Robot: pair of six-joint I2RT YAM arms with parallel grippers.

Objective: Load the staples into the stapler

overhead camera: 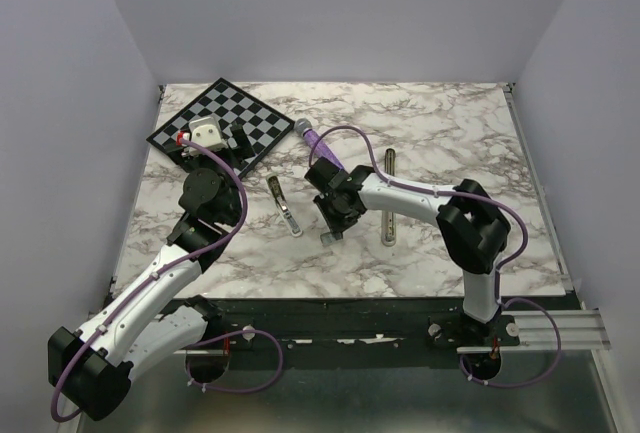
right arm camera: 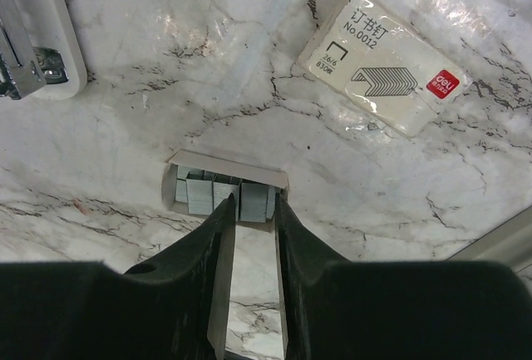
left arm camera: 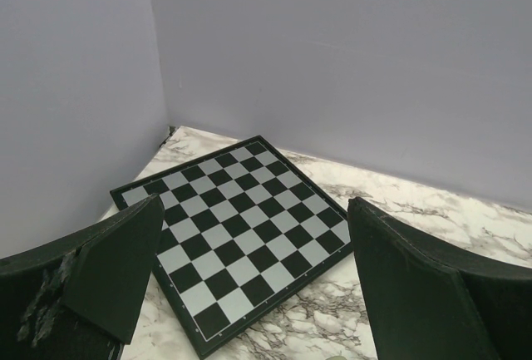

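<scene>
Several staples (right arm camera: 257, 200) blocks, silver-grey, sit side by side in a small open cardboard tray (right arm camera: 229, 163) on the marble. My right gripper (right arm camera: 254, 204) reaches down to the tray. Its jaws are narrowed to either side of one block, and a thin gap still shows at each side. In the top view the right gripper (overhead camera: 331, 233) is at the table's middle and hides part of the tray. A stapler (overhead camera: 285, 205) lies just left of it, and its white and metal end (right arm camera: 37, 52) shows in the right wrist view. My left gripper (left arm camera: 256, 204) hangs wide open and empty over a chessboard.
A cream staple box (right arm camera: 382, 65) with a printed label lies beyond the tray. A second long silver stapler (overhead camera: 389, 198) lies right of the right gripper. A thick purple cylinder (overhead camera: 315, 139) is behind it. The chessboard (overhead camera: 225, 113) fills the back left corner, near the walls.
</scene>
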